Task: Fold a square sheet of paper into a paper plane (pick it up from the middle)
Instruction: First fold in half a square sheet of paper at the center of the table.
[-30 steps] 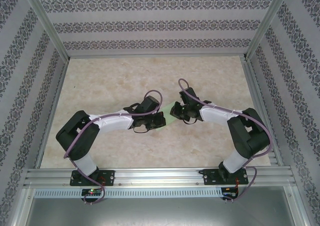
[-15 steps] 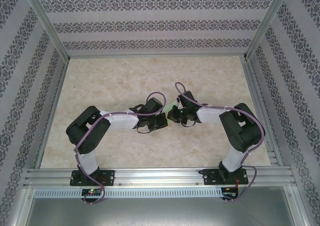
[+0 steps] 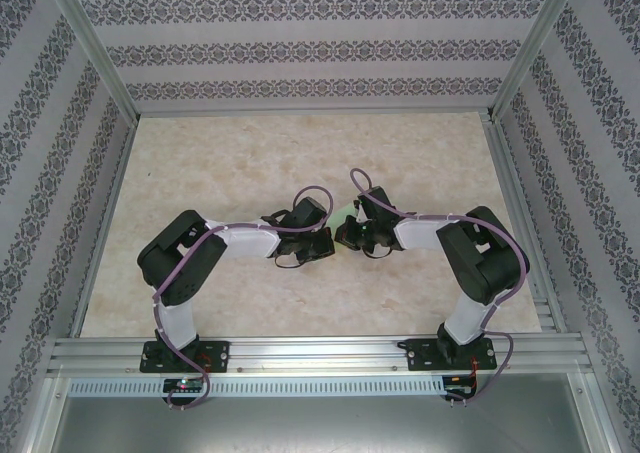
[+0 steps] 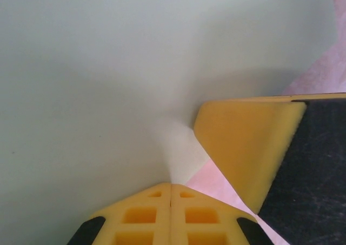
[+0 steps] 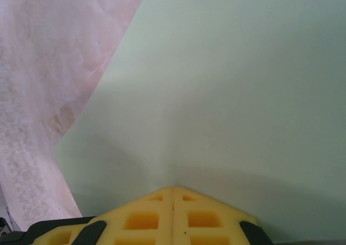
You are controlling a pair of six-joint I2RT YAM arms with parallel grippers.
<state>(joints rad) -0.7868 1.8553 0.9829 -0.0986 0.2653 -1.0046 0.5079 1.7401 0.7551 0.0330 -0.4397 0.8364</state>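
The thin, pale green square sheet of paper (image 4: 108,83) is over the middle of the pale marbled table (image 3: 220,163), caught between the tips of the two arms. The left gripper (image 4: 171,186) has its yellow ribbed fingers pressed together on the sheet, and the paper bends down into the pinch. The right gripper (image 5: 173,190) is likewise clamped tight on the paper from the opposite side. One of its yellow foam pads (image 4: 243,147) shows just beside the left gripper's tips.
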